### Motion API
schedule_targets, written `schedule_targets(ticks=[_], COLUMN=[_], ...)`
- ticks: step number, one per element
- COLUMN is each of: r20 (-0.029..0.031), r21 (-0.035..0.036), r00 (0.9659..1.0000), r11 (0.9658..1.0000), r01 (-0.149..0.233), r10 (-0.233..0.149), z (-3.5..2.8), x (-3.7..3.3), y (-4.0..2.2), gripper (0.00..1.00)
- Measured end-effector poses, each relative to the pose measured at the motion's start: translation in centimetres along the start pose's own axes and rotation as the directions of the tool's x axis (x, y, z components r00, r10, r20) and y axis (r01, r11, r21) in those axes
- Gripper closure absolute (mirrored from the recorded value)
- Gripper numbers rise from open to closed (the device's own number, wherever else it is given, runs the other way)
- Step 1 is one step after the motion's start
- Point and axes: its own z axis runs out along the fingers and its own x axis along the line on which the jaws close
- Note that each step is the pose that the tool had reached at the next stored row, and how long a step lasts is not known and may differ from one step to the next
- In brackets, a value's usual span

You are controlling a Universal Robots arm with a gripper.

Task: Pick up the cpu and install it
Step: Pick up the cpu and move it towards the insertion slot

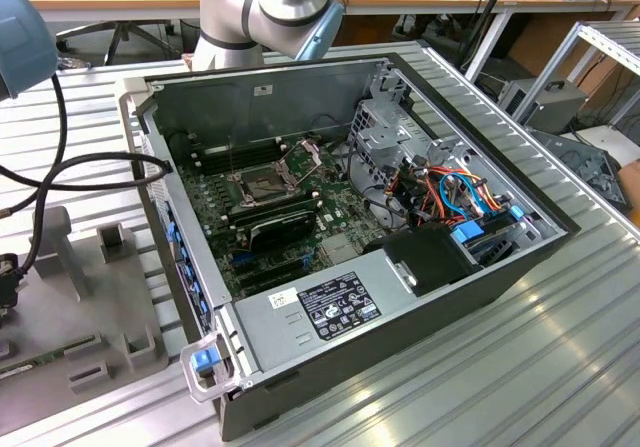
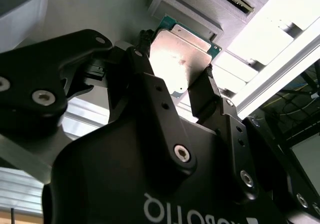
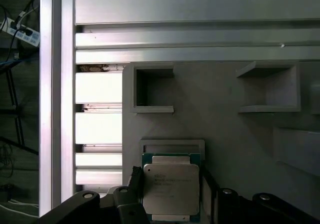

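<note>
The gripper [image 2: 176, 59] is closed narrowly on the cpu [image 2: 181, 51], one finger [image 3: 135, 177] against each opposite edge in both wrist views. The chip sits between them, silver face up, flat on the grey fixture plate [image 3: 225, 126], just short of a raised lip [image 3: 172, 145] beyond the fingertips.

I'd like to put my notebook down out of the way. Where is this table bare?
The ribbed table is bare along the exterior view's lower right, beside the open computer case. The grey tray on that view's left is crowded with blocks and the chip; the case's inside is packed with cables.
</note>
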Motion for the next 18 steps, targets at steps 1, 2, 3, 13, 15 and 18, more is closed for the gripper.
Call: schedule_targets(ticks=[1, 2, 3, 13, 15, 18], r20=[0.0000, 0.0000, 0.0000, 0.0000, -0.0001, 0.0000], r21=[0.0000, -0.0001, -0.0001, -0.0003, -0.0003, -0.0004], r00=[1.0000, 1.0000, 1.0000, 1.0000, 1.0000, 1.0000], r11=[1.0000, 1.0000, 1.0000, 1.0000, 1.0000, 1.0000], r01=[0.000, 0.000, 0.000, 0.000, 0.000, 0.000], r10=[0.000, 0.000, 0.000, 0.000, 0.000, 0.000], z=[-0.05, -0.07, -0.11, -0.33, -0.36, -0.39], x=[0.00, 0.00, 0.00, 0.01, 0.01, 0.01], y=[0.00, 0.00, 0.01, 0.02, 0.02, 0.02], gripper=[0.45, 0.45, 0.45, 0.45, 0.45, 0.45])
